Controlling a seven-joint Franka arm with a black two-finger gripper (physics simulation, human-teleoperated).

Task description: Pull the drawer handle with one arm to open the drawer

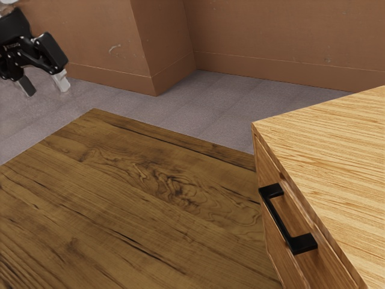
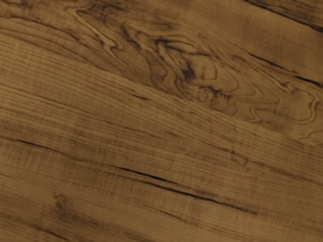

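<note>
Light wood drawer (image 1: 274, 236) shut, black handle (image 1: 287, 218) untouched, hand (image 1: 43, 83) spread wide, well apart.

At the upper left of the exterior frame I can see the end of my arm (image 1: 13, 27). It carries a black, blocky housing (image 1: 43, 51) with hard edges and a small pale marking on its side. Two short fingers (image 1: 61, 80) stick out from its lower end, one dark grey and the other off-white, both slim and wedge-shaped.
</note>
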